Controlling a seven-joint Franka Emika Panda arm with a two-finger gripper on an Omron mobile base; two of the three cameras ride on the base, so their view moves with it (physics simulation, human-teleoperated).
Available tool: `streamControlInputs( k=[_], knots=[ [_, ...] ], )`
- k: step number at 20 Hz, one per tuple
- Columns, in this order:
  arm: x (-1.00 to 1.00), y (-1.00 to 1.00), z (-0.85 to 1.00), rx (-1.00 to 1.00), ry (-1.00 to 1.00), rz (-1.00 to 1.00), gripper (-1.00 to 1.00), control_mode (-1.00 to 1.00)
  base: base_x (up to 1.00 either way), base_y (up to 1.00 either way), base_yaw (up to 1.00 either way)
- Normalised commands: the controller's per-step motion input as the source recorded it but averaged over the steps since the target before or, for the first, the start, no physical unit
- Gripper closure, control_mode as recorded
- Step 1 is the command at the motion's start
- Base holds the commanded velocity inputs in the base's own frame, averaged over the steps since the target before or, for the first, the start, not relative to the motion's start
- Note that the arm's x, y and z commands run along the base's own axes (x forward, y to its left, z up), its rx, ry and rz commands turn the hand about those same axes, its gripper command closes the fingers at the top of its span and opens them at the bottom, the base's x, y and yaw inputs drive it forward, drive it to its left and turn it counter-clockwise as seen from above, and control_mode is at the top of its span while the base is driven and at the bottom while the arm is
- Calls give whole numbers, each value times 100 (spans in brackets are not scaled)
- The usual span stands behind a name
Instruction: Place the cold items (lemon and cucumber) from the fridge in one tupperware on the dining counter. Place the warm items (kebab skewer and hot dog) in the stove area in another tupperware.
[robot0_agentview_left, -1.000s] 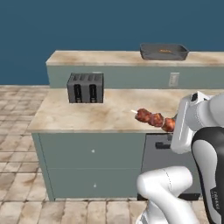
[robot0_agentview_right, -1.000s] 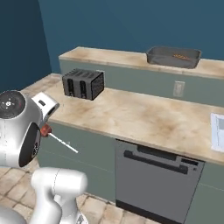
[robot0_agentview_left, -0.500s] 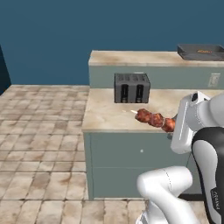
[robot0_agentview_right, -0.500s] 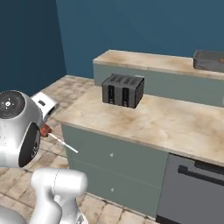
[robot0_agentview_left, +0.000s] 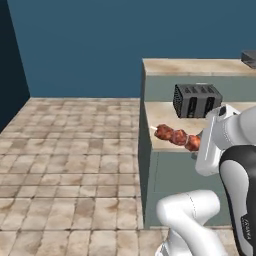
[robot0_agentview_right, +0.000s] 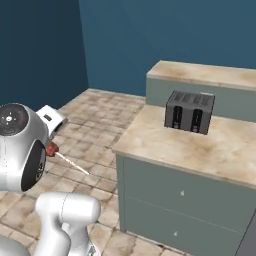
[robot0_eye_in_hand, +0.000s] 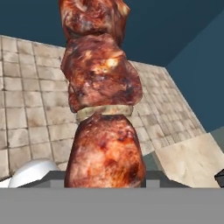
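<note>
The pincer (robot0_agentview_left: 200, 145) pinches the kebab skewer (robot0_agentview_left: 175, 136) around its middle, carried in the air off the tabletop's (robot0_agentview_left: 165, 140) left edge, short of the toaster (robot0_agentview_left: 196, 100); the long overhang could swing loose while the base drives; a slip drops it to the floor (robot0_agentview_left: 75, 165).

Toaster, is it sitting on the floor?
No, the toaster stands on the counter, well above the tiled floor.

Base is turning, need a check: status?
Pincer shut on kebab skewer, carried in the air off the counter's end. Toaster on counter, apart from skewer. Nothing blocking.
</note>
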Motion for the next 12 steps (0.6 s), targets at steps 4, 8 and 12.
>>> streamControlInputs(
  k=[4,8,12],
  knots=[
    [0,0,0,0,0,0,100,100,52,100,-27],
    [0,0,0,0,0,0,100,100,52,100,-63],
    [0,0,0,0,0,0,100,100,51,100,-70]
  ],
)
